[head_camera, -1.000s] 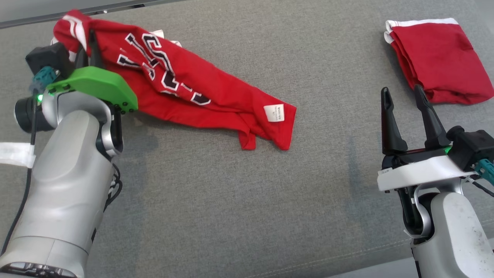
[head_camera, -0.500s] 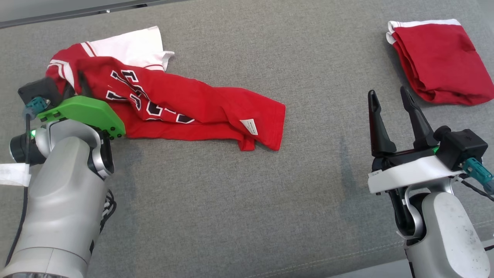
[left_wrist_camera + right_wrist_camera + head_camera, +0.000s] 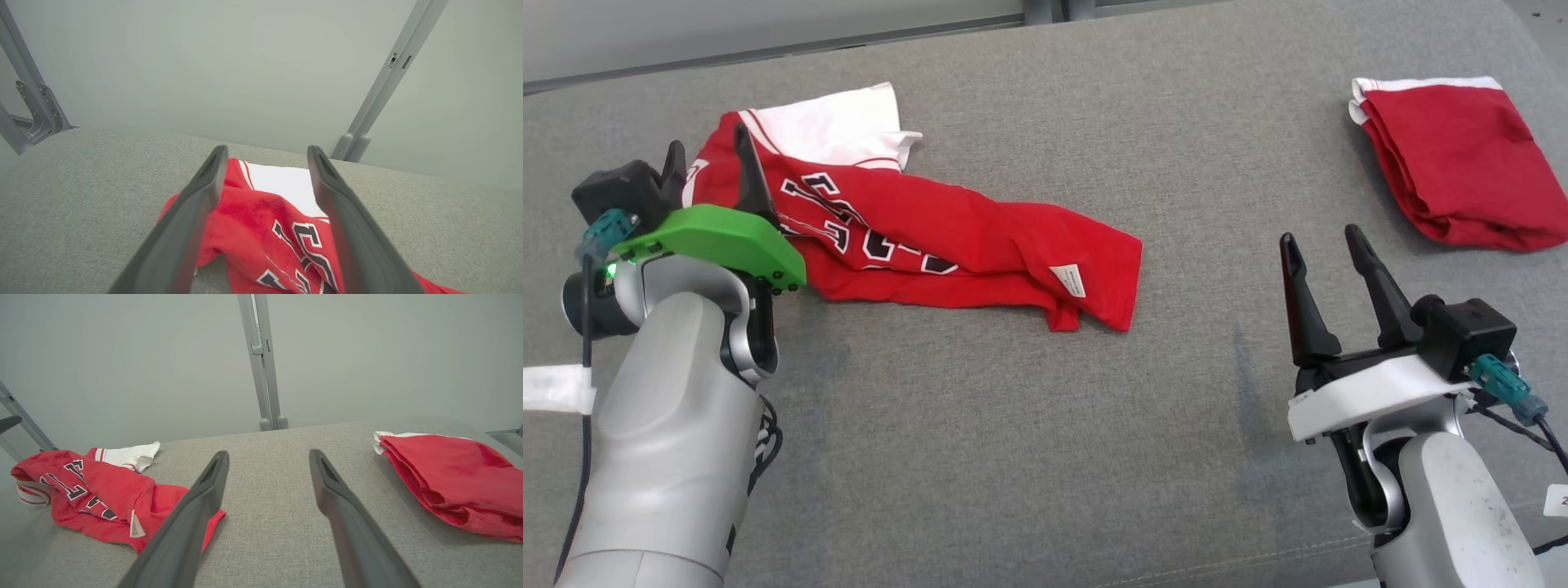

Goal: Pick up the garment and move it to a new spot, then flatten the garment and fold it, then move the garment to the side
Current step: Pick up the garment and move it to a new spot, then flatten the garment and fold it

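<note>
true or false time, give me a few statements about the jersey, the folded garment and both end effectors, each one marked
1. The red jersey lies crumpled on the grey cushion. True.
2. The left end effector is clamped on the jersey. False: its fingers stand apart over the jersey's end, gripping nothing.
3. A folded red garment lies at the robot's far right. True.
4. The right end effector holds that garment. False: it is open and empty, apart from the garment.
5. The jersey is plain. False: it bears dark letters edged in white.
</note>
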